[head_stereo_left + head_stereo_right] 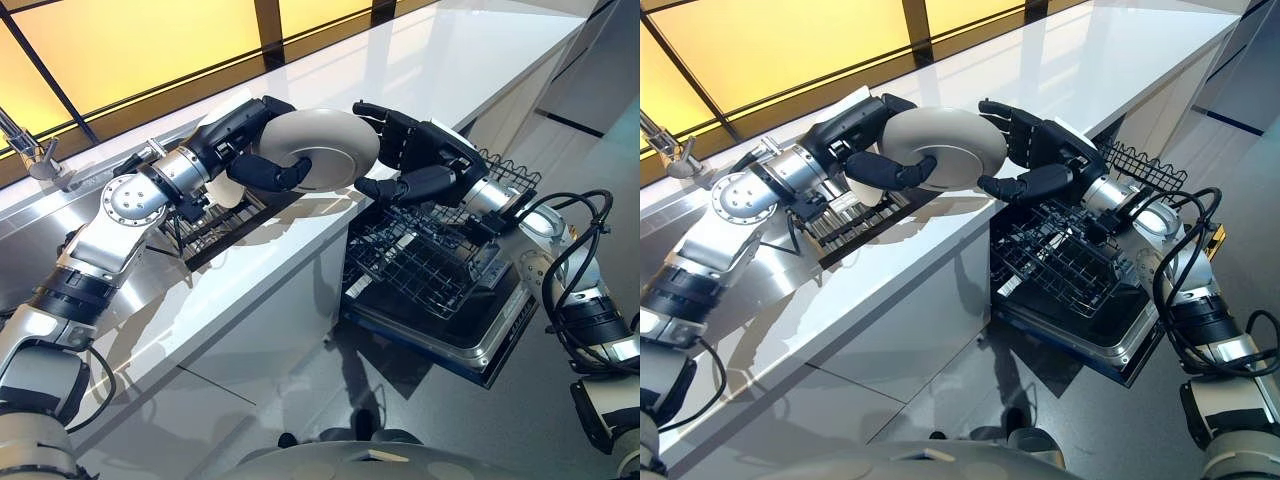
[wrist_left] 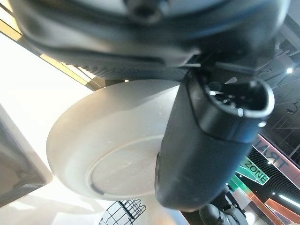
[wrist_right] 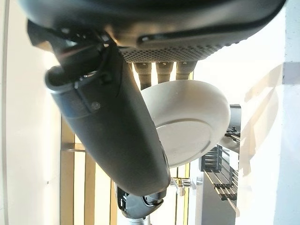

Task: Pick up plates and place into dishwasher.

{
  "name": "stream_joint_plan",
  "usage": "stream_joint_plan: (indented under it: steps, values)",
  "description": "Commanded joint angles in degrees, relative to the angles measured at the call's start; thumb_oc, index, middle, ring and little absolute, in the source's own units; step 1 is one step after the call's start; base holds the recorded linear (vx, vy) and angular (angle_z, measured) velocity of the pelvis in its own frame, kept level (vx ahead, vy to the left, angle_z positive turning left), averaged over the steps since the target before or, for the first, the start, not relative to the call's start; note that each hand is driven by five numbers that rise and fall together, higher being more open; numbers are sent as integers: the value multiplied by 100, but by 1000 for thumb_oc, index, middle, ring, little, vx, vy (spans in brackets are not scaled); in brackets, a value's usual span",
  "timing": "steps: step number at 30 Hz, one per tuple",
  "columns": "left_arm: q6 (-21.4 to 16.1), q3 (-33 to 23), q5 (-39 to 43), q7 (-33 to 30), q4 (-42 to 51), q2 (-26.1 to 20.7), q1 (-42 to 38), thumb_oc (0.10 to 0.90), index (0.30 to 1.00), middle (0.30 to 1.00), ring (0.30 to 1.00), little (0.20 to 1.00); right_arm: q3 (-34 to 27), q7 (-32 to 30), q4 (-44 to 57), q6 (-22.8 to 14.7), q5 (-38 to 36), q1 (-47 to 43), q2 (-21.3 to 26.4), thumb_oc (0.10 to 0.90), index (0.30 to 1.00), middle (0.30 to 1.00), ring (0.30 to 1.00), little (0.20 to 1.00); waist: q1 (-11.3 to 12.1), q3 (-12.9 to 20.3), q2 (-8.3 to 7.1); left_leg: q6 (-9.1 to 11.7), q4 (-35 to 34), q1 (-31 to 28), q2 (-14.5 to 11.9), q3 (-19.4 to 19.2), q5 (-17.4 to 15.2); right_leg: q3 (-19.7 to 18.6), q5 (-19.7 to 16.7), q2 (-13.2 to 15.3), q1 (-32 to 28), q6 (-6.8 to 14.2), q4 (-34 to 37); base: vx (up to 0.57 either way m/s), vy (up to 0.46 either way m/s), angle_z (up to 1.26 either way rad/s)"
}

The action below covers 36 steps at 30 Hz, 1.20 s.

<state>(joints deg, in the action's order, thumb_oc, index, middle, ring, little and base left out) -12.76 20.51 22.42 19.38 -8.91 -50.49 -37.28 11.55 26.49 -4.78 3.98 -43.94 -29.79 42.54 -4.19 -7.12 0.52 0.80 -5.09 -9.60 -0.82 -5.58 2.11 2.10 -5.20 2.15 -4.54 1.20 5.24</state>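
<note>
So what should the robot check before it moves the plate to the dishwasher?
1. Left hand holds the white plate: ok, thumb curled across its underside, fingers behind the rim.
2. Right hand has hold of the plate: cannot tell; its fingers and thumb are at the plate's edge, but whether they touch is unclear.
3. Plate off the drying rack: ok, it is lifted above the white counter.
4. Dishwasher rack pulled out: ok, it sits below the right hand.
5. Free slot in the rack: looks ok, no dishes seen among the wires.
</note>
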Motion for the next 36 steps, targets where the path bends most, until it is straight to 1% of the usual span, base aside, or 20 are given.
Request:
stream_joint_plan:
  steps: [1,2,3,4,5,11,17,28,30,31,36]
  values:
    - [-607,41,382,-227,-280,-1,-963,100,300,300,300,200,-220,-48,238,-703,-569,-892,-100,800,900,900,900,900,38,613,-150,-33,9,111,146,218,-136,194,-19,173,-258,345,-24,0,0,0]
    - [-626,38,395,-223,-295,39,-951,100,300,300,300,200,-219,-38,262,-725,-615,-906,-132,800,900,900,900,900,33,613,-152,-36,9,109,144,213,-134,187,-20,169,-258,341,-24,0,0,0]
    - [-642,37,401,-237,-301,79,-938,100,300,300,300,200,-220,-43,283,-731,-638,-926,-164,515,655,655,655,615,30,614,-154,-35,9,105,140,209,-137,182,-20,166,-257,339,-24,0,0,0]
    - [-648,42,404,-241,-317,111,-943,100,300,300,300,200,-221,-62,299,-723,-675,-951,-184,265,441,441,441,365,26,612,-154,-34,9,100,137,205,-137,179,-22,165,-260,339,-24,0,0,0]
    - [-667,63,397,-256,-354,167,-966,100,300,300,300,200,-215,-72,306,-713,-690,-983,-235,100,300,300,300,200,19,610,-157,-34,9,94,135,203,-137,167,-22,160,-263,337,-24,0,0,0]
    - [-648,129,374,-338,-409,358,-1065,100,300,300,300,200,-160,-85,287,-636,-650,-1041,-378,100,300,300,300,200,-5,617,-155,-34,9,85,121,182,-135,144,-23,160,-261,332,-24,0,0,0]
    - [-635,155,359,-375,-387,449,-1088,100,300,300,300,200,-166,-102,304,-618,-643,-1021,-445,100,300,300,300,200,-23,609,-167,-30,9,83,102,158,-132,142,-22,154,-257,325,-24,0,0,0]
    - [-632,148,324,-464,-353,439,-1115,100,300,300,300,200,-191,-100,261,-658,-603,-967,-445,100,300,300,300,200,-31,608,-159,-28,9,75,97,149,-133,141,-17,150,-267,321,-24,0,0,0]
    - [-616,134,316,-491,-350,434,-1119,355,519,519,519,455,-193,-98,247,-652,-588,-979,-432,100,300,300,300,200,-29,608,-158,-27,9,74,97,152,-132,141,-15,151,-268,320,-24,0,0,0]
    - [-588,123,325,-498,-350,421,-1126,800,900,900,900,900,-197,-98,244,-646,-562,-983,-417,100,300,300,300,200,-29,607,-157,-26,9,76,98,155,-132,144,-15,152,-267,322,-24,0,0,0]
    - [-496,38,335,-494,-320,332,-1066,800,900,900,900,900,-242,-112,220,-654,-532,-955,-354,100,300,300,300,200,-12,604,-147,-20,9,81,97,167,-125,162,-15,156,-266,324,-24,0,0,0]
